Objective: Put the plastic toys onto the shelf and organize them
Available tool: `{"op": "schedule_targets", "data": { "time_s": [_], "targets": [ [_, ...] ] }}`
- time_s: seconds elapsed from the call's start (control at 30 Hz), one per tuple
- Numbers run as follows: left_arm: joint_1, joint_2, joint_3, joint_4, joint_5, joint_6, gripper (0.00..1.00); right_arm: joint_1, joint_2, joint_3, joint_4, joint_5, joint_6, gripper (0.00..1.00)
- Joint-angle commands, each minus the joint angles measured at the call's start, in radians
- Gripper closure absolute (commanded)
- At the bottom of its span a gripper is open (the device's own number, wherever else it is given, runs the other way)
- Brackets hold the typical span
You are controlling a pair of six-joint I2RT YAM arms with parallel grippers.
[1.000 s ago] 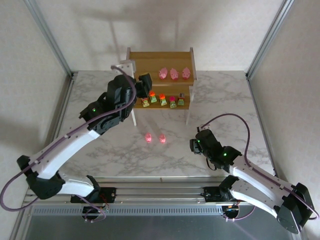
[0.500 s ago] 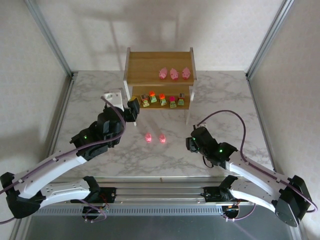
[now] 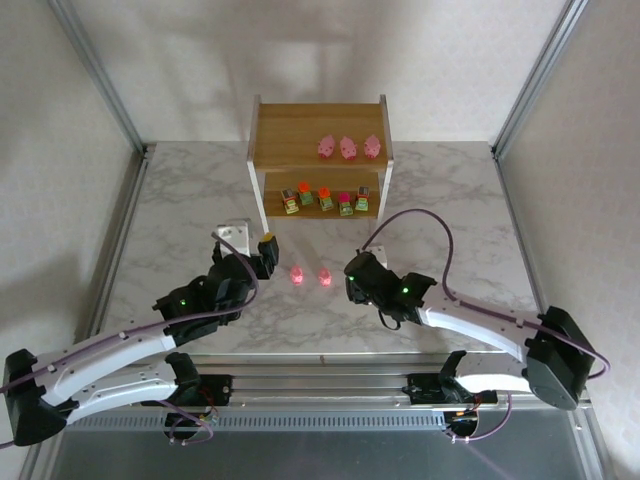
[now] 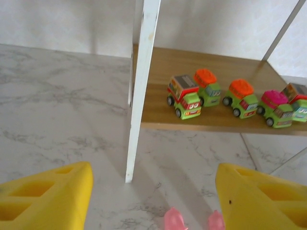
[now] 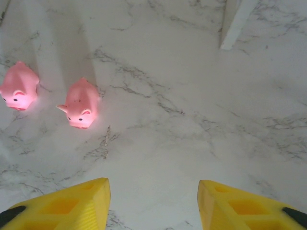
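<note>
Marble forms the surface (image 3: pixel 180 200) under both arms. At the left, the left hand (image 3: pixel 266 243) is well above it, its yellow fingers (image 4: pixel 45 196) spread wide with nothing between them, facing the white left leg (image 4: pixel 139 96) of the shelf (image 3: pixel 320 122). Just right of that hand, the left pink pig (image 3: pixel 297 273) and the right pink pig (image 3: pixel 324 277) lie side by side on the surface, close together but apart, in front of the shelf. Right of them, the right hand (image 3: pixel 352 275) is also released and empty, with both pigs ahead to its left in its wrist view. On the shelf's lower tier, five green-based trucks (image 4: pixel 242 97) stand in a row; on the upper tier, three more pink pigs (image 3: pixel 348 148) sit toward the right end
</note>
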Motion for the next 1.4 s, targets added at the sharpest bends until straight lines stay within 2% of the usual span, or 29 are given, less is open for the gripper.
{"op": "schedule_targets", "data": {
  "time_s": [0.0,0.17,0.4,0.73,1.03,1.37],
  "targets": [
    [-0.007,0.025,-0.073,0.085,0.012,-0.059,0.31,0.021,0.055,0.051,-0.004,0.025,0.044,0.48],
    [0.015,0.096,-0.15,0.166,0.028,-0.084,0.28,0.041,0.156,0.119,0.018,0.014,0.062,0.48],
    [0.173,0.219,-0.245,0.311,0.182,-0.118,0.26,0.06,0.325,0.233,0.039,-0.012,0.074,0.47],
    [0.23,0.436,-0.282,0.515,0.265,-0.106,0.25,0.06,0.493,0.336,0.03,-0.047,0.1,0.43],
    [0.259,0.452,-0.279,0.521,0.301,-0.118,0.25,0.043,0.584,0.397,0.002,-0.034,0.108,0.42],
    [0.285,0.469,-0.277,0.524,0.324,-0.127,0.25,0.03,0.562,0.362,0.005,0.0,0.116,0.47]
  ]
}}
